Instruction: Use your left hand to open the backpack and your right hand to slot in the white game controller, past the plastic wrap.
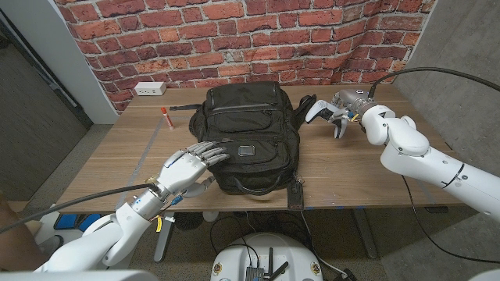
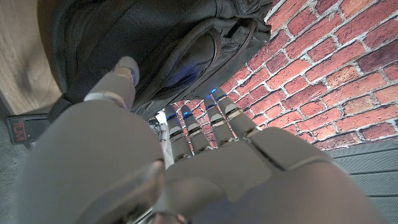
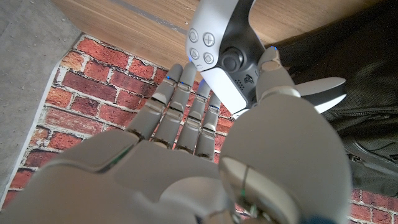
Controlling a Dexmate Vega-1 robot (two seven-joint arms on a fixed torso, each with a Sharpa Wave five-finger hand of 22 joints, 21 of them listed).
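Evenly lit from above, soft and bright — no harsh glare on the tabletop (image 1: pixel 344 168). Faint shadows under the backpack (image 1: pixel 248 136) and beneath the right robot hand (image 1: pixel 341 110). Sharp across the head view, with slight bending at the edges. Blurred and oversized up close in both wrist views — left robot hand (image 2: pixel 186 168) out of focus, brick wall (image 2: pixel 348 68) crisper. Small blue glints near fingertips (image 3: pixel 173 77).

Black backpack (image 1: pixel 248 140) lies flat at the middle of the wooden surface (image 1: pixel 367 168), front panel up, zips closed, straps sticking out left and right near the far end. White game controller (image 1: pixel 319 110) with black centre, buttons and thumbstick visible, sits just beside the backpack's right side, raised off the surface, grips pointing outward.
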